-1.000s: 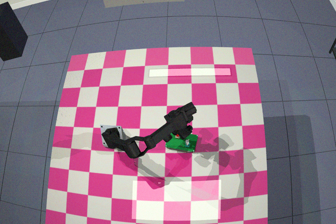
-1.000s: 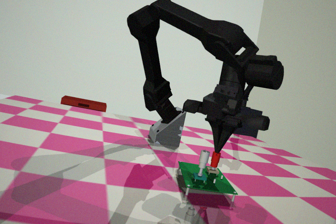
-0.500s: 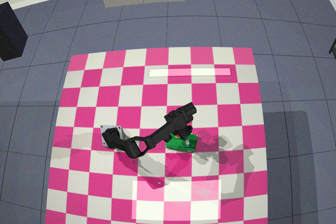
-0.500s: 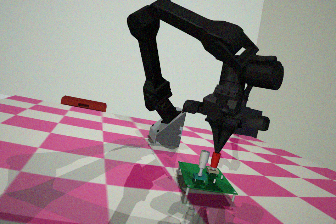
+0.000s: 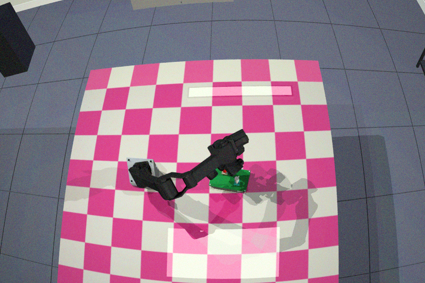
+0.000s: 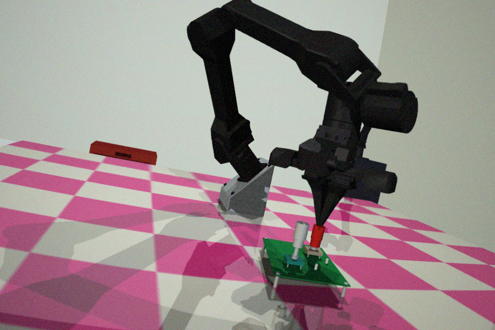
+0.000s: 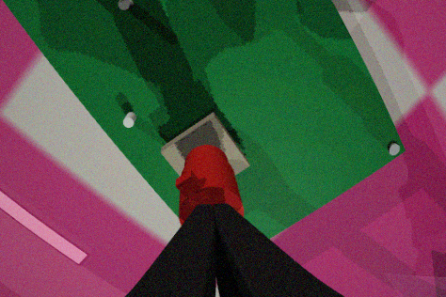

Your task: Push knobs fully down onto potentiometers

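One red knob (image 5: 224,171) (image 6: 317,235) (image 7: 209,179) is met by the closed, empty pincer (image 6: 319,225) (image 7: 212,217); by slanted pressing, its potentiometer (image 6: 313,250) (image 7: 237,160) could be broken loose.

The top view looked steeply down from high above the checkered table (image 5: 195,118) (image 6: 119,214). The exterior camera stood low and nearer, facing across the tabletop toward the walls. The wrist camera looked down closest over the circuit board (image 5: 219,183) (image 6: 332,276) (image 7: 292,103), which all three shared.
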Robot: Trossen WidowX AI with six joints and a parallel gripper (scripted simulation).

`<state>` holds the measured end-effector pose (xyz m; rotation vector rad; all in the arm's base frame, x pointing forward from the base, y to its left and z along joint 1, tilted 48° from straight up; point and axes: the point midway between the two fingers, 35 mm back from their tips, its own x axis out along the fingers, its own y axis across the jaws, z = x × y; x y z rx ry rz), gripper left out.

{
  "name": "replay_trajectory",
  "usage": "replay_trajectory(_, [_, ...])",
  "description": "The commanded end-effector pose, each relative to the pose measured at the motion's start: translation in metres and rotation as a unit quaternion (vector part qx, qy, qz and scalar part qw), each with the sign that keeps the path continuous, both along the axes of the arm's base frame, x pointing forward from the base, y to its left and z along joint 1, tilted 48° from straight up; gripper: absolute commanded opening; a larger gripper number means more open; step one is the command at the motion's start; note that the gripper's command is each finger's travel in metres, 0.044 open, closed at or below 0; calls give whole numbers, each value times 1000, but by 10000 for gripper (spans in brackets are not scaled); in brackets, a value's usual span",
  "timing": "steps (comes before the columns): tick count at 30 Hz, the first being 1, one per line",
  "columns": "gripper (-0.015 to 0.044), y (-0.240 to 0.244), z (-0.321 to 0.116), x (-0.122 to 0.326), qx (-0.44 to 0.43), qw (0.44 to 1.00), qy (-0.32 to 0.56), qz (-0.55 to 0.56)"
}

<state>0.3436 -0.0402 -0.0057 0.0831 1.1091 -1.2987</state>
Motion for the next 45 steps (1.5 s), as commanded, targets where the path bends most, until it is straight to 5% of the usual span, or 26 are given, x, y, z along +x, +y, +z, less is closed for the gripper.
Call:
replay_trajectory(1, [0, -2, 0, 1, -2, 1000, -1, 1])
replay_trajectory(23, [0, 11, 11, 3, -1, 1000, -1, 1])
replay_trajectory(31, [210, 6, 7, 2, -3, 1000, 2, 2])
replay_trajectory(39, [0, 11, 16, 3, 27, 995, 64, 73])
replay_trajectory(45, [0, 10, 21, 8, 39, 979, 138, 145])
